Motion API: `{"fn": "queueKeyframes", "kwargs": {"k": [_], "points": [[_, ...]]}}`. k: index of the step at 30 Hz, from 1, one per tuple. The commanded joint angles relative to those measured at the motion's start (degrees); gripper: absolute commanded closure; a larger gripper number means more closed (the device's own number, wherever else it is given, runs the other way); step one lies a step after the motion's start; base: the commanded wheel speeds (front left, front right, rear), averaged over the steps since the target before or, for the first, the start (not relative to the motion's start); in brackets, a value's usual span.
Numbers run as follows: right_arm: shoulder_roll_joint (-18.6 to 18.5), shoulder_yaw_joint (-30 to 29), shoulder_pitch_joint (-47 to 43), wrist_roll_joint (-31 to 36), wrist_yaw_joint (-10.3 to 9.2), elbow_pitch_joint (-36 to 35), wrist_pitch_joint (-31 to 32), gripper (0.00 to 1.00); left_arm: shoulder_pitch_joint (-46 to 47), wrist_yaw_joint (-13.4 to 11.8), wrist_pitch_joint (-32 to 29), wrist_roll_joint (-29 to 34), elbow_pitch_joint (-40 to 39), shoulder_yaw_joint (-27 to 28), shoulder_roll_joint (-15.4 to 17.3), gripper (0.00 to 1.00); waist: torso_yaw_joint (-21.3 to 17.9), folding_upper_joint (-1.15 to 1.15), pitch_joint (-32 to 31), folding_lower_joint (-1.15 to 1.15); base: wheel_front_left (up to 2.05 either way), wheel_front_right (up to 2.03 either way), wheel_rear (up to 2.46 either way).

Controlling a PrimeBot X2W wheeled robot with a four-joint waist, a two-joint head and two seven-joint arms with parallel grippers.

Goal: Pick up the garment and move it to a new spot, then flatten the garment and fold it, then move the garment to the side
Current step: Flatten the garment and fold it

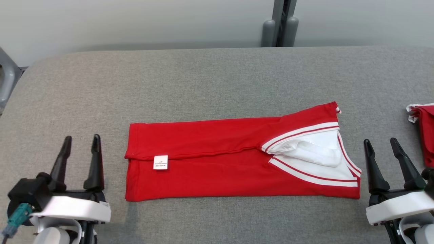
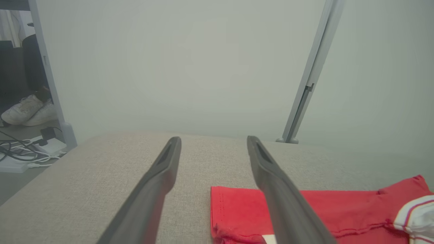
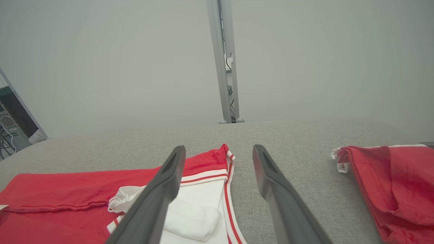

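A red garment [image 1: 217,162] with white striped trim lies folded lengthwise into a long flat band on the grey table [image 1: 217,78], a white label near its left end and white fabric showing at its right end. My left gripper [image 1: 82,139] stands open just off the garment's left end, touching nothing. Off the right end, my right gripper [image 1: 381,141] is open too, nothing between its fingers. The left wrist view shows the garment's [image 2: 305,213] left end beyond the right finger. In the right wrist view the garment's [image 3: 84,196] white-trimmed end lies under the left finger.
A second red garment [image 1: 423,132] with white trim sits at the table's right edge, also in the right wrist view [image 3: 390,189]. A grey post [image 1: 281,23] stands behind the table's far edge. Cables and shoes [image 2: 27,112] lie on the floor off the left.
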State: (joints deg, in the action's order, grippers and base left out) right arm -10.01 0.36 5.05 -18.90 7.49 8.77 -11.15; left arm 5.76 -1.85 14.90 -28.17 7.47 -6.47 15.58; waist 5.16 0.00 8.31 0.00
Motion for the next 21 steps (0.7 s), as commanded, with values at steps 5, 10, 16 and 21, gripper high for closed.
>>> {"fn": "queueKeyframes", "kwargs": {"k": [5,10,16,21], "points": [[-0.47,-0.59,-0.04,-0.24,0.00,1.28,0.02,0.00,-0.09,2.30,0.17,2.25,1.22,0.67,-1.55,0.00,1.39,0.00,-0.30,0.00,0.00,0.00,0.00],[-2.52,-1.36,2.12,-0.61,0.00,4.10,1.44,0.00,1.65,3.83,0.17,3.82,2.88,0.26,-2.16,0.00,2.57,0.00,0.19,0.00,0.00,0.00,0.00],[-4.17,-0.02,5.29,-1.40,0.00,9.36,2.76,0.00,3.47,4.91,0.17,4.87,4.02,-0.15,-2.50,0.00,3.40,0.00,1.31,0.00,0.00,0.00,0.00],[-3.85,2.97,8.22,-2.64,0.00,16.56,3.09,0.00,5.02,5.61,0.17,5.19,5.12,-0.42,-3.20,0.00,4.25,0.00,2.60,0.00,0.00,0.00,0.00]]}}
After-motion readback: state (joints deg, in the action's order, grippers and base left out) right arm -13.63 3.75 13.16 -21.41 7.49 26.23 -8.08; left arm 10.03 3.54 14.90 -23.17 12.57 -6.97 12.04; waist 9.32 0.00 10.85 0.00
